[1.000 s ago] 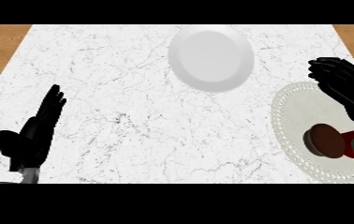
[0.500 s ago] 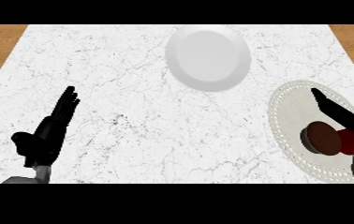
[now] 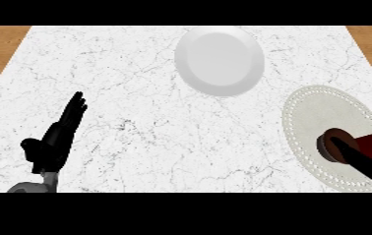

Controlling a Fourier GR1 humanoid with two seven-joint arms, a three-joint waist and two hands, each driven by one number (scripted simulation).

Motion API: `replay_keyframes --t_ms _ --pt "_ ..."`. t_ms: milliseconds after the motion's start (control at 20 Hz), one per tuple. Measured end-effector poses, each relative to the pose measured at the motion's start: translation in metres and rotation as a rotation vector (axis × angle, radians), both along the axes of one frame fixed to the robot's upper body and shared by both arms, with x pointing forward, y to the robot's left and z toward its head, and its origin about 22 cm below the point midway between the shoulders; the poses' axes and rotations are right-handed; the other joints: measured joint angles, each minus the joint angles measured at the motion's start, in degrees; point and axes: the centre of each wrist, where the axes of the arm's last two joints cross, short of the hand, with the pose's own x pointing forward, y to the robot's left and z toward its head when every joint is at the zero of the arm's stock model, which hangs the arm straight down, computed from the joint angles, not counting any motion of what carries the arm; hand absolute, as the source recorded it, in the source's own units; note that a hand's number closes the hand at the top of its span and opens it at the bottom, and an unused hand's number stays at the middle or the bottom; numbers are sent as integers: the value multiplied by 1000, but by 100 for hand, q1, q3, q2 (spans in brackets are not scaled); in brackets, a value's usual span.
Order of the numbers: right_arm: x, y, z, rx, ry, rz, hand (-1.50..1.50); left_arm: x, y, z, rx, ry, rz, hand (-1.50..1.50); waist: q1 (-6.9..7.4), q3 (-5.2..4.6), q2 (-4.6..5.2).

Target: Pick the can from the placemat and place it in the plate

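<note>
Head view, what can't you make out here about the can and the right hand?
- Can: lies on the placemat; its far end is cut off by the right edge.
- Right hand: only a dark strip shows over the can; whether it grips cannot be told.
- Left hand: its forearm is cut off by the lower edge.

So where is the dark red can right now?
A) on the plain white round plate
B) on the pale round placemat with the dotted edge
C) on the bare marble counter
B: the dark red can lies on the pale round placemat at the right, apart from the plain white round plate.
</note>
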Motion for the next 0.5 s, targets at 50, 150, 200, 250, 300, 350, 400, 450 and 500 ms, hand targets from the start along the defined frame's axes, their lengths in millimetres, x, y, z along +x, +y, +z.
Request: replay_keyframes --t_ms 50,150,200,250,300,350,400,450,500 --pt "-5 -4 4 -9 37 -14 -150 4 1 2 -1 2 -5 0 -2 0 4" --pt "-15 -13 12 -28 131 -32 -150 5 -2 3 -1 -2 -8 0 11 -3 5" --pt "-20 -15 14 -36 181 -39 -150 4 2 2 -3 -4 -11 0 18 -5 8" --pt "-25 -16 16 -41 235 -43 -150 3 5 2 3 -4 -8 0 25 -6 9" --pt "-28 -17 19 -43 291 -44 -150 6 4 5 4 -4 -13 0 33 -6 13" --pt "-30 -17 22 -47 348 -45 -150 6 4 6 4 -2 -14 0 49 -7 16" --pt "-31 -16 28 -47 400 -46 -150 7 4 7 2 -5 -12 0 57 -7 17" --pt "-33 -15 33 -43 446 -46 -150 5 1 5 3 -3 -16 0 61 -6 15" --pt "-32 -15 40 -40 484 -48 -150 5 0 3 4 -3 -19 0 66 -4 16"
